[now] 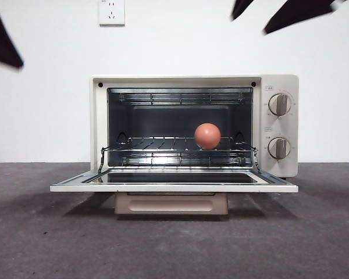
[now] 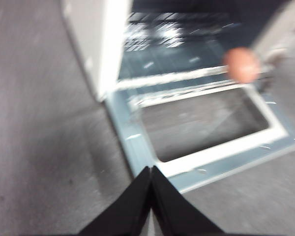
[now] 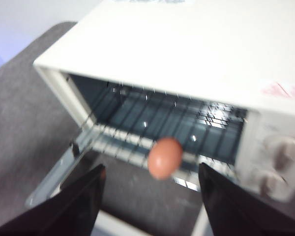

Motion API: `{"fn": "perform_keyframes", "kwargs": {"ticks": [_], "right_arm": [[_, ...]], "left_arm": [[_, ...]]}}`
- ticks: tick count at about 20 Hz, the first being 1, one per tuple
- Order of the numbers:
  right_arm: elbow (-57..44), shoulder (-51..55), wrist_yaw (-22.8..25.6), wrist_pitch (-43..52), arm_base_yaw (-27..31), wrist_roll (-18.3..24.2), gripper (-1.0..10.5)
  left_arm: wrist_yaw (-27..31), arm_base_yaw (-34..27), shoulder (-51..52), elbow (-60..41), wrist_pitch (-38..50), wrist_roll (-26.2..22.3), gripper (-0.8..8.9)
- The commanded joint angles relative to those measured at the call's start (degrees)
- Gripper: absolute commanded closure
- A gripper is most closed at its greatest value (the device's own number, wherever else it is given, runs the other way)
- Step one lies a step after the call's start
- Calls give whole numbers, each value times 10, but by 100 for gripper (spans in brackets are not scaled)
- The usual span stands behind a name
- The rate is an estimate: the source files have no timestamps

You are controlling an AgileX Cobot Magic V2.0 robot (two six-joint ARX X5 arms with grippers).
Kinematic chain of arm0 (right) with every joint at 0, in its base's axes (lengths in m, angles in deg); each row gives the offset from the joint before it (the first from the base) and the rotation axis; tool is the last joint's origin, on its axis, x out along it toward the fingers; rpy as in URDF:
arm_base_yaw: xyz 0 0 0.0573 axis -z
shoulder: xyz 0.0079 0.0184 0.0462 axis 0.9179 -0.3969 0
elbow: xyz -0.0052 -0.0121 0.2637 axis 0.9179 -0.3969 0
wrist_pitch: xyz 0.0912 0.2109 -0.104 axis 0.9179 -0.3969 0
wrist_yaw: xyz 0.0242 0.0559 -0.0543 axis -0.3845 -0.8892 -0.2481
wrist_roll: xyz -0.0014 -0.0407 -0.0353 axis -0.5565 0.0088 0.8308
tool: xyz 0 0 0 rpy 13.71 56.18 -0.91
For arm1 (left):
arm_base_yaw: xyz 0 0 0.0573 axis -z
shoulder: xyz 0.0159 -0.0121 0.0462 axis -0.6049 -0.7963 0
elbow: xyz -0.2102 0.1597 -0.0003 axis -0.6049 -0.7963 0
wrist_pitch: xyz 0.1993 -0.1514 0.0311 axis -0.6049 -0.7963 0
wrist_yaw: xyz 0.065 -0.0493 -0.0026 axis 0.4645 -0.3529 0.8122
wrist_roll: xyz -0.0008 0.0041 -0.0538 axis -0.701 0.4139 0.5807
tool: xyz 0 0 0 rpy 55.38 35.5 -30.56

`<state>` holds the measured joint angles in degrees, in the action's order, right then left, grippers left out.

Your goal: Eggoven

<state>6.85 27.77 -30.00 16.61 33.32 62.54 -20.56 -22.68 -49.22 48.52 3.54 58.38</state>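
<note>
Egg [image 1: 207, 135]: rests on the wire rack [image 1: 163, 143] inside the open toaster oven [image 1: 279, 81], right of centre. Right claw [image 3: 150, 196]: jaws wide, raised, apart from egg. Left claw [image 2: 151, 187]: jaws closed, empty, raised, left of the oven.

blurred egg [image 2: 241, 65], oven [image 3: 196, 59] edge-cropped

Toaster oven [image 1: 177, 81] is looking like smooth cream painted metal, with a shiny chrome wire rack [image 1: 163, 150] inside it that's catching glare. The egg [image 1: 207, 135] on that rack is looking smooth and matte, and the tabletop [image 1: 46, 244] under the oven is showing a rough, dull grey.
</note>
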Motion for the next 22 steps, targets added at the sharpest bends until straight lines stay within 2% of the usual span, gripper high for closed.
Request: {"fn": "perform_keyframes", "kwargs": {"ticks": [1,4,6,11,16,22], "right_arm": [[8,39,-1,-50,-7,18,640],[8,84,-1,-99,-9,19,640],[8,110,-1,-122,-9,19,640],[8,163,1,-144,-9,19,640],[8,199,6,-151,-9,19,640],[8,220,6,-158,-9,18,640]], "left_arm": [[-32,-14,-32,-19,57,21,807],[-88,-34,-83,-38,115,40,807],[-105,-42,-128,-40,143,45,807],[-111,-52,-236,-40,195,48,807],[-153,-60,-329,-40,262,60,807],[-153,-59,-405,-40,322,74,807]]}}
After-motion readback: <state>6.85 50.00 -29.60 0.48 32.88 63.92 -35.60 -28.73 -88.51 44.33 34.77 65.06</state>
